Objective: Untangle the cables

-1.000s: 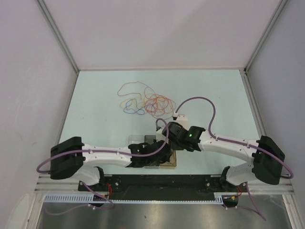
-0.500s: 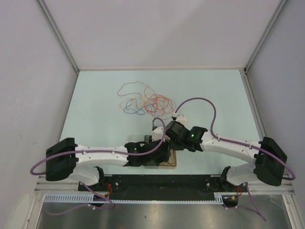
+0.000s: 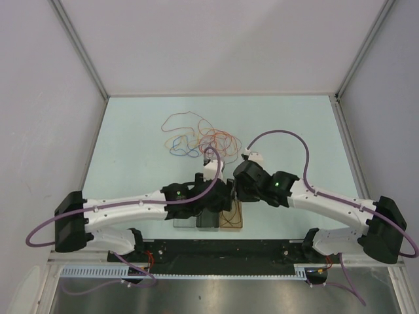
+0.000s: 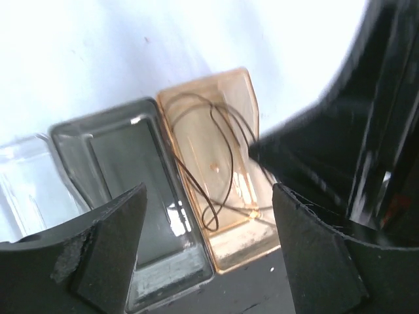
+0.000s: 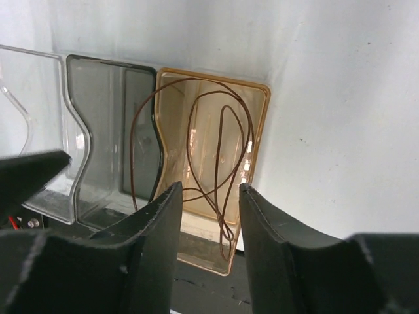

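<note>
Lying looped, dark brown cable [image 5: 189, 134] — in amber tray [image 5: 206, 140]

Room is tight over the clear tray [image 5: 33, 91], grey tray [image 5: 111, 111] and amber tray [image 5: 260, 131] at the near edge of the table [image 3: 131, 131]. The left gripper [image 4: 206, 248] and right gripper [image 5: 209, 229] hang close together there, fingers parted, and the left arm [image 3: 124, 208] and right arm [image 3: 334, 204] stretch across the near strip. Farther out, the tangle of cables [image 3: 200, 140] lies mid-table, with bare surface on its left, right and far sides up to the white walls [image 3: 216, 46].
</note>
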